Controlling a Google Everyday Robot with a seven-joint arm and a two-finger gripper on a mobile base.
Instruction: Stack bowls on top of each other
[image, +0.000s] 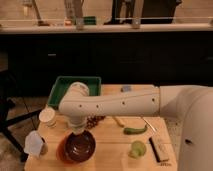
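The dark maroon bowl (80, 146) hangs from my gripper above the orange bowl (60, 150), whose rim shows as a crescent on its left, at the front left of the wooden table (112, 150). My white arm reaches in from the right and bends down over them. My gripper (77, 131) hangs right at the maroon bowl's far rim and is shut. It pinches that rim.
A green tray (75, 86) lies behind the arm. A white cup (48, 117) and a pale bag (34, 145) stand to the left. Dark grapes (93, 121), a green pepper (134, 130), a green fruit (137, 148) and a dark bar (160, 149) lie to the right.
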